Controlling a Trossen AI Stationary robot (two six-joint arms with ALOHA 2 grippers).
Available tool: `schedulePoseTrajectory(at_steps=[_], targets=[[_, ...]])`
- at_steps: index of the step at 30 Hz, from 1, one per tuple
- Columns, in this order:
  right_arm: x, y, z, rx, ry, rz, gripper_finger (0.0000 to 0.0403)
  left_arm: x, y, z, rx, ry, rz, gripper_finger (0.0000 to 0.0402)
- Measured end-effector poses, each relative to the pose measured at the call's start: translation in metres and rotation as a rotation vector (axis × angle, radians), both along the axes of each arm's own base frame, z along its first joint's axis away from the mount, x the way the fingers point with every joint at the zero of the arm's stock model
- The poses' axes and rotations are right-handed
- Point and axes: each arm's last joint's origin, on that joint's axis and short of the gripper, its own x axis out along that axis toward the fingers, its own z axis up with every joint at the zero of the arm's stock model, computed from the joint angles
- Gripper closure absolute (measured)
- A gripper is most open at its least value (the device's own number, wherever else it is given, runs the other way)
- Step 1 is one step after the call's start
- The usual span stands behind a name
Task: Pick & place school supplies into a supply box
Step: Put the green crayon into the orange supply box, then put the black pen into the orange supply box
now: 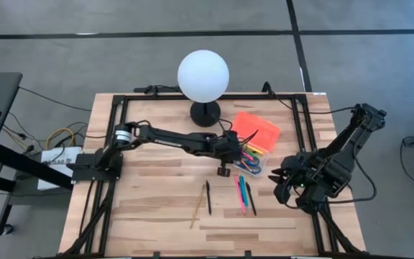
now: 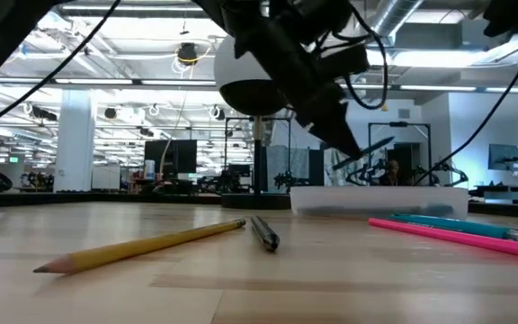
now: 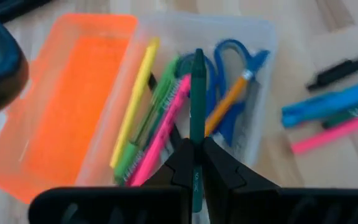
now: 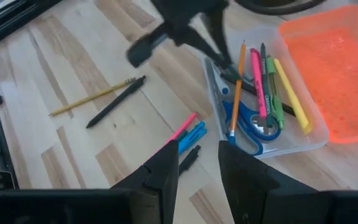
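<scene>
1. Supply box (image 1: 254, 147) is seen open near the table's far right, orange lid (image 1: 259, 129) laid back.
2. A green pen (image 3: 197, 106) is clamped by the left gripper (image 3: 194, 163) above it.
3. Right gripper (image 4: 197, 163) is held apart over bare wood beside loose pens (image 1: 243, 191).

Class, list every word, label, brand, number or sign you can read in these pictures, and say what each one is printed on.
None can be read.
Dark green pen held in the left end effector: small print on its barrel, too blurred to read.
Blue marker on the table: dark lettering, too blurred.
Pink marker in the supply box: lettering, too blurred.
</scene>
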Motion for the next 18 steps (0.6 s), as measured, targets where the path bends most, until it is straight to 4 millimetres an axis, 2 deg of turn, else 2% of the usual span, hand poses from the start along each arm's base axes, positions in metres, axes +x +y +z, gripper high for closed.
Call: schedulePoseTrajectory(at_steps=[3, 9, 18], targets=[[0.000, 0.001, 0.000, 0.007, -0.006, 0.000, 0.0296, 0.005, 0.007, -0.002, 0.007, 0.021, 0.006, 0.0394], [0.001, 0.001, 0.000, 0.013, -0.012, 0.003, 0.0296, 0.003, 0.014, -0.009, 0.027, 0.078, 0.022, 0.0367], [0.001, 0.001, 0.000, 0.009, -0.009, 0.004, 0.0296, 0.003, 0.013, -0.007, 0.054, 0.089, 0.017, 0.0319]])
